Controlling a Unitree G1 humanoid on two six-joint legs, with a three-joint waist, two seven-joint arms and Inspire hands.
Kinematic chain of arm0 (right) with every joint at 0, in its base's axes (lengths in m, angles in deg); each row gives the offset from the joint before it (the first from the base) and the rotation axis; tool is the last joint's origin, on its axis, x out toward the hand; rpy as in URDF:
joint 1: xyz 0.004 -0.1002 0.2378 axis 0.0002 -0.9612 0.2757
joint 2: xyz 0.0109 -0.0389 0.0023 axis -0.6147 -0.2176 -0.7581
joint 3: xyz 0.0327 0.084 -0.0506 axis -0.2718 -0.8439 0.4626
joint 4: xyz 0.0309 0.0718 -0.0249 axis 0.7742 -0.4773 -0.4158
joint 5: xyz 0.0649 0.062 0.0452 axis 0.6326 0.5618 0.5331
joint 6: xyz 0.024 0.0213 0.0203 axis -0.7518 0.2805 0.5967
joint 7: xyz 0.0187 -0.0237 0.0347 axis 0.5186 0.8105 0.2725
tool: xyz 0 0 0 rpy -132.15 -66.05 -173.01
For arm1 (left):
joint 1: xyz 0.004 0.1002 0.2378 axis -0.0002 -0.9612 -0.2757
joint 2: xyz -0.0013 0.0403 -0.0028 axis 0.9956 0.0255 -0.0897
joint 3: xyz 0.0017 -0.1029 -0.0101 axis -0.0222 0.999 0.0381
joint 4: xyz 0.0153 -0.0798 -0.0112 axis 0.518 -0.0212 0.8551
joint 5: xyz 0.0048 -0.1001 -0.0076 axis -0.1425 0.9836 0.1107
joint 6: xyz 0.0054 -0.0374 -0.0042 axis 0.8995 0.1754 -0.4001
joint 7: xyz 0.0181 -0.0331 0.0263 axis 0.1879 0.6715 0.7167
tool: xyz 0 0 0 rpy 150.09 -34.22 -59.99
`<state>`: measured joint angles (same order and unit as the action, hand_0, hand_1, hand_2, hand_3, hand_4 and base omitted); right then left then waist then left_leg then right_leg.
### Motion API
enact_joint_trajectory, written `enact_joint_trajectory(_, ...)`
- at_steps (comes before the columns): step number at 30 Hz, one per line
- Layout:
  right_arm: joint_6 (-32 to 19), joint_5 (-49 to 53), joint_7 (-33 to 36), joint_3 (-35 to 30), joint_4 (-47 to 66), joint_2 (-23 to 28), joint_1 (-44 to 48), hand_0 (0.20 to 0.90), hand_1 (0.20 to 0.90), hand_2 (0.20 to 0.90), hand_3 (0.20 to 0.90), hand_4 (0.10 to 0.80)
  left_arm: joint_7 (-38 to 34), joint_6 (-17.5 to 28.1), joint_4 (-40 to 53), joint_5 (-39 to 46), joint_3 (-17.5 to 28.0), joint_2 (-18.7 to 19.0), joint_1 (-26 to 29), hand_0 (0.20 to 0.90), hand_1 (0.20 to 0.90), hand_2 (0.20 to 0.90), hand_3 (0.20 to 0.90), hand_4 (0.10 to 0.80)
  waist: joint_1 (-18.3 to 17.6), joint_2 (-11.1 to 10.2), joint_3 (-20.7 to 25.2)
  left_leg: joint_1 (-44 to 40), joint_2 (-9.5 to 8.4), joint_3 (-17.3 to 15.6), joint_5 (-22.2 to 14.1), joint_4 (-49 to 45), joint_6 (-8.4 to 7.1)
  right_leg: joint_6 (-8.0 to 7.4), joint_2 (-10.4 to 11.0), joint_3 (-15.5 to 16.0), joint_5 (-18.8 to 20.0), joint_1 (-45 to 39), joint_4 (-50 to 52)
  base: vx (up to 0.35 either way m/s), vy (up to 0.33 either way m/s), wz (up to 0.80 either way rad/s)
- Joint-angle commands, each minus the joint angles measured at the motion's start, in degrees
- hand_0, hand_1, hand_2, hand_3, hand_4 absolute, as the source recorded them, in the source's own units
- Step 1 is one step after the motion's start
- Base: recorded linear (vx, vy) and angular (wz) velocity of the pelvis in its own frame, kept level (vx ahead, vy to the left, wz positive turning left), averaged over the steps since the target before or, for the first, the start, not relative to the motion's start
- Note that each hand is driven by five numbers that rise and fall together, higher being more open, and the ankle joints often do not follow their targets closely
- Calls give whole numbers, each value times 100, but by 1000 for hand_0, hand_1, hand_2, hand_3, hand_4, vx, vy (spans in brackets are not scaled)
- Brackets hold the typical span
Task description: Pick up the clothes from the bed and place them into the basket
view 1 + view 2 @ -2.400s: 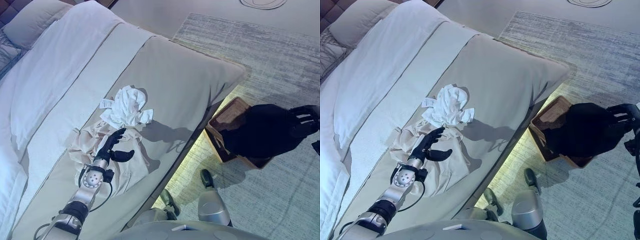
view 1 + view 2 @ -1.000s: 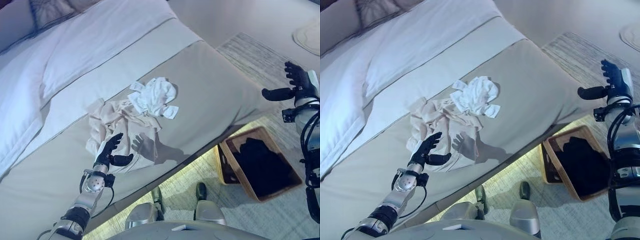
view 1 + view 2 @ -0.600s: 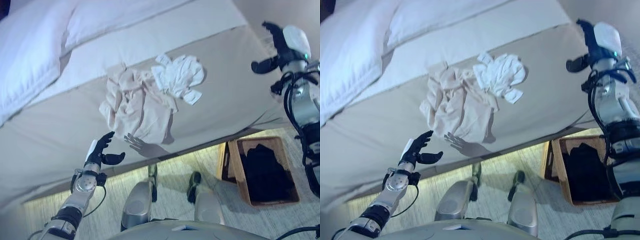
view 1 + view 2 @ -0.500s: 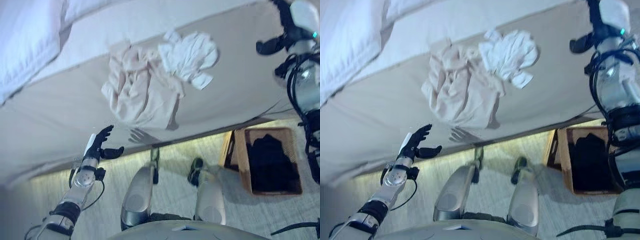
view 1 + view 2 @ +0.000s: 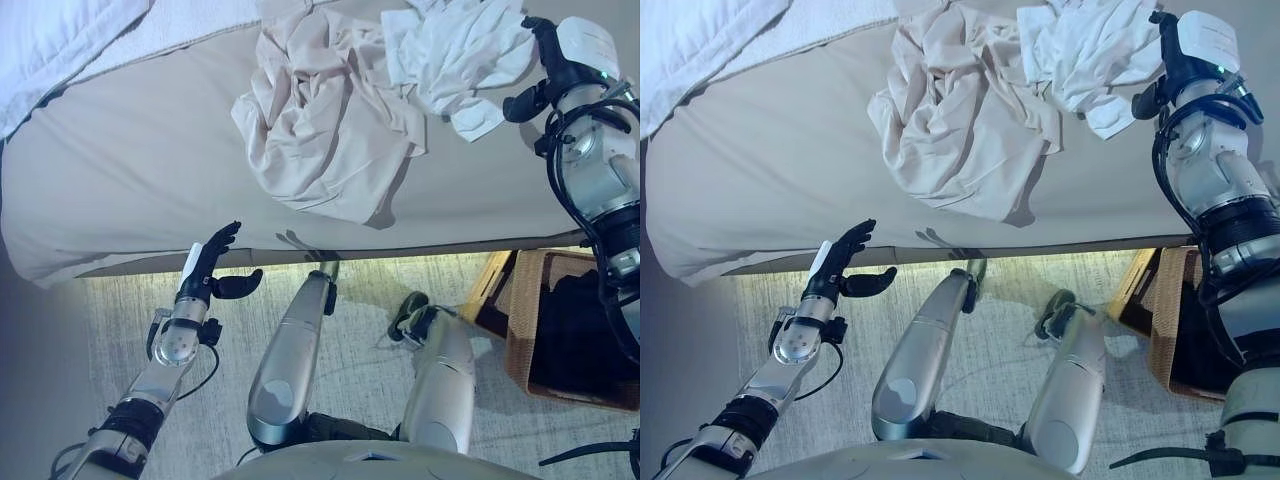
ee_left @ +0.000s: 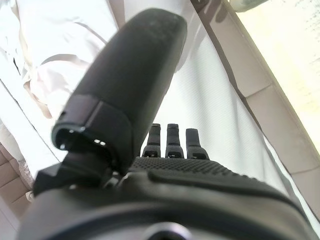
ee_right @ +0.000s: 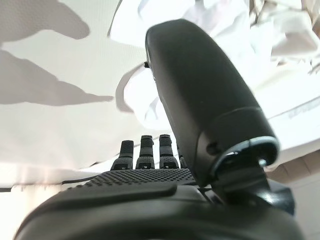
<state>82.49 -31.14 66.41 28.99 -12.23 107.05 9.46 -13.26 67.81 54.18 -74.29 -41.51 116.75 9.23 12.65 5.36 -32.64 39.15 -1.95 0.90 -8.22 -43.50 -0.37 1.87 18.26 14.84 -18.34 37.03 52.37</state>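
Step in hand, as judged: the reach for the next garment, nothing gripped yet. Both garments on the bed (image 5: 120, 170), at the upper part of the head views. Cream garment (image 5: 325, 130) at 12 o'clock, crumpled in deep folds, one edge lying close to the mattress edge. White garment (image 5: 455, 50) at 1 o'clock, bunched and creased, with a small loose flap at its lower side; touching or overlapping the cream one along their shared edge, exact overlap not clear.

Right hand (image 5: 545, 60) at 2 o'clock, up against the right side of the white garment, fingers straight and close together, thumb set apart, nothing pinched. Contact with the cloth not certain; right wrist view shows white folds just beyond the straight fingers (image 7: 150, 150).

Left hand (image 5: 212, 268) at 8 o'clock, across the mattress edge, fingers straight and slightly spread, thumb out sideways, empty and well apart from both garments.

Basket (image 5: 525, 335) at 4 o'clock on the floor beside the bed, dark cloth (image 5: 580, 330) already inside.

Next move, as judged: fingers closed over a good bunch of white cloth, not a single fold, then a lift clear of the cream garment and a carry down to the basket. Risk: cream cloth dragged along.
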Motion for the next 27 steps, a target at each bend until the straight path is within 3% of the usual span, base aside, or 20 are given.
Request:
enact_joint_trajectory(1, -10, 26, 202, 150, 34, 240, 867, 900, 900, 900, 900, 800, -305, 480, 698, 269, 225, 361, -323, 900, 900, 900, 900, 800, 93, 92, 285, 29, -244, -183, -574, -240, 234, 262, -537, 382, -202, -158, 274, 0, 0, 0)
enact_joint_trajectory(13, -12, 615, 785, 581, -721, 296, 1944, 900, 900, 900, 900, 800, -534, 534, 1578, 416, 276, 648, -527, 900, 900, 900, 900, 800, 427, 387, 285, 1142, -354, -185, -624, -871, 372, 249, -376, 423, -303, 961, 943, -10, -1, 5)
enact_joint_trajectory(26, 340, 790, 393, 1170, -1085, 213, 2663, 900, 900, 900, 900, 800, -649, 568, 2281, 510, 409, 775, -594, 900, 900, 900, 900, 800, 596, 473, 285, 2157, -313, -206, -598, -1421, 390, 222, -335, 369, -366, 1905, 1476, -23, -6, 7)
enact_joint_trajectory(27, 308, 841, 402, 1221, -1185, 208, 2706, 865, 865, 865, 859, 759, -659, 593, 2295, 509, 422, 780, -603, 900, 900, 900, 900, 800, 611, 481, 285, 2197, -317, -199, -592, -1432, 392, 221, -331, 372, -365, 1939, 1490, 0, 0, 0)
